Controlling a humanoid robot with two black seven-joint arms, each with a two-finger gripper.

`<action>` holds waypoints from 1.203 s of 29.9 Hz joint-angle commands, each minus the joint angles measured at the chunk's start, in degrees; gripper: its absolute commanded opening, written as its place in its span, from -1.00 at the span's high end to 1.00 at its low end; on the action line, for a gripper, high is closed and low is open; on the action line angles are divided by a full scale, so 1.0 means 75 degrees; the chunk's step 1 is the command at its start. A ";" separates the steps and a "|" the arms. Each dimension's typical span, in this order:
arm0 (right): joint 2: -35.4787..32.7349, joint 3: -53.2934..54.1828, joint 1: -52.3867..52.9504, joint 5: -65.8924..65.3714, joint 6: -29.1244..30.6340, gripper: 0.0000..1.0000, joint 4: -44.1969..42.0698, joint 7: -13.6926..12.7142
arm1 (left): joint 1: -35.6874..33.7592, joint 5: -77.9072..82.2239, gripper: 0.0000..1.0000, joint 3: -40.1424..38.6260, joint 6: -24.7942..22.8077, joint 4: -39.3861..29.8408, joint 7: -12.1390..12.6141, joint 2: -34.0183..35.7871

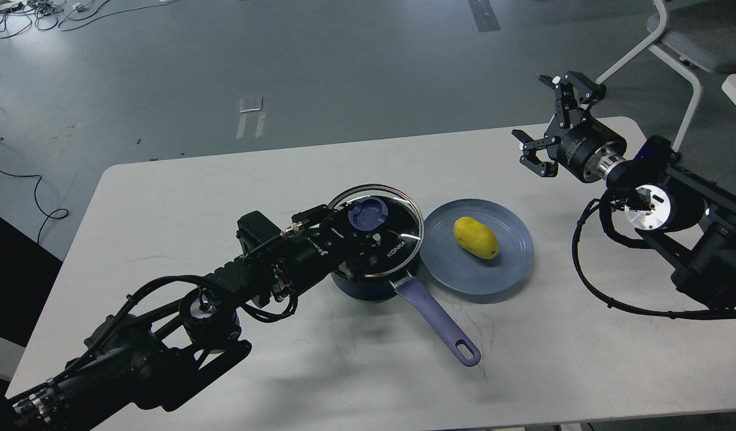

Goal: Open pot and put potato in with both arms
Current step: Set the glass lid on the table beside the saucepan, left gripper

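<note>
Pot (373, 281), dark blue with a long handle (439, 323) pointing toward the near right, sits at the middle of the white bench (164, 203), its glass lid (379, 236) tilted and apparently clear of the rim on the far side. The left gripper (362, 230) reaches in from the near left, its fingers clamped on the lid's blue knob (369, 212). Just right of the pot, touching or nearly touching it, lies a blue plate (505, 263) carrying the yellow potato (475, 237), which rests slightly left of the plate's centre. The right gripper (550, 123) hangs above the far right corner of the bench, well apart from the plate, its fingers spread wide and holding nothing. Judging by the lid's tilt, the opening step is in hand and the potato step has not begun. The next move appears to call for the left arm to carry the lid up and away to the left, leaving the mouth of the pot free, while the right arm comes down toward the near left to close on the potato. A white chair frame (673, 54) stands beyond the bench at far right.
</note>
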 commanded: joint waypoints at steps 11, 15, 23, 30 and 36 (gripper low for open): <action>0.0000 0.0001 0.0011 0.0000 0.0000 -1.00 0.0012 0.0000 | -0.0845 0.0000 0.23 0.0012 -0.0325 -0.0244 -0.0029 0.1407; 0.0000 0.0001 0.0011 0.0000 0.0000 -1.00 0.0012 0.0000 | -0.0740 0.0000 0.23 0.0024 -0.0313 -0.0244 -0.0181 0.2261; 0.0000 -0.0011 0.0011 0.0000 0.0000 -1.00 0.0001 0.0000 | -0.0693 0.0000 0.26 0.0235 -0.0255 -0.0244 -0.0346 0.3259; 0.0000 -0.0128 0.0023 -0.0012 0.0000 -1.00 -0.0011 0.0000 | 0.0161 0.0000 0.27 0.0575 0.0226 -0.0092 -0.0334 0.3260; 0.0000 -0.0246 0.0070 -0.0012 0.0000 -1.00 -0.0011 0.0000 | 0.0608 0.0000 0.27 0.0575 0.0541 0.0493 -0.0334 0.3050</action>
